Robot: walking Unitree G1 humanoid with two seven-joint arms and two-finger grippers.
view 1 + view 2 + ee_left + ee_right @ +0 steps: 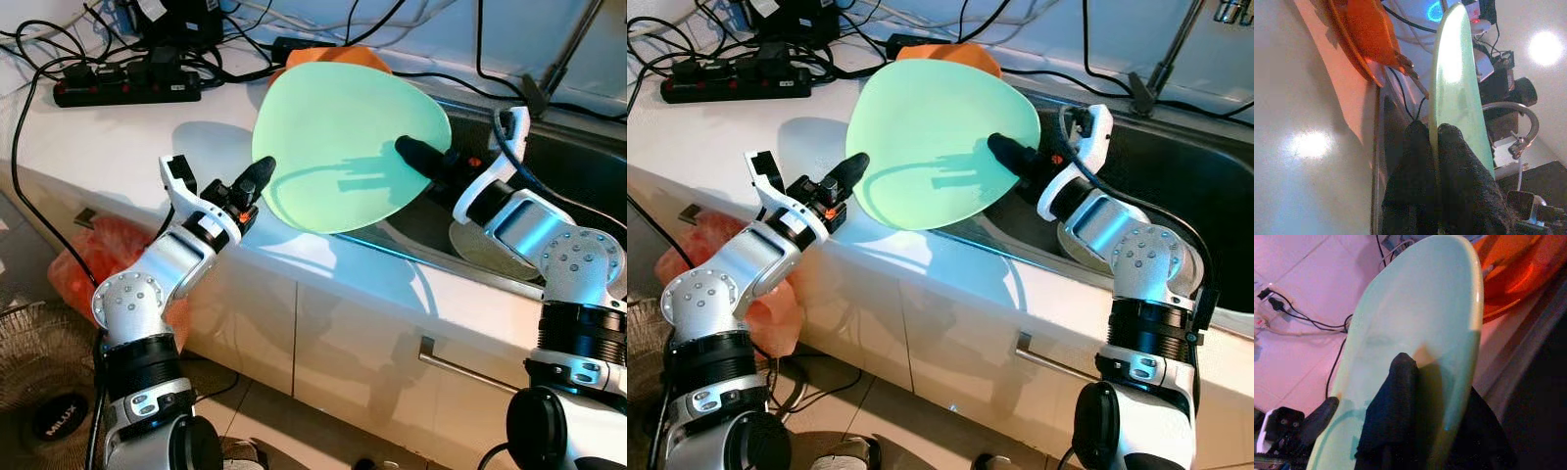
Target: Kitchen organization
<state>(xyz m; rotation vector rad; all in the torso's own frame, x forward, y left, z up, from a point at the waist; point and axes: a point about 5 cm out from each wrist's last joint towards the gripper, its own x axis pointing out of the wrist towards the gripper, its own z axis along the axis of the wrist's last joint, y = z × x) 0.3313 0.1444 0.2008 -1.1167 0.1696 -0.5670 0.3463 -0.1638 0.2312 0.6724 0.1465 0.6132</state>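
Observation:
A pale green plate [343,147] is held up roughly flat over the white counter [118,137], just left of the sink [578,162]. My left gripper [263,174] is shut on its left rim; in the left wrist view the two black fingers [1415,147] clamp the rim from both sides. My right gripper [407,149] is shut on the right rim, with one finger [1400,372] across the plate's face and the other under it. An orange plate [338,54] lies on the counter behind the green one.
A black power strip [127,90] and tangled cables lie at the counter's back left. A greyish dish [480,250] sits in the sink below my right arm. Below the counter are white cabinet doors with a handle [460,367], an orange bag [98,255] and a fan [39,392].

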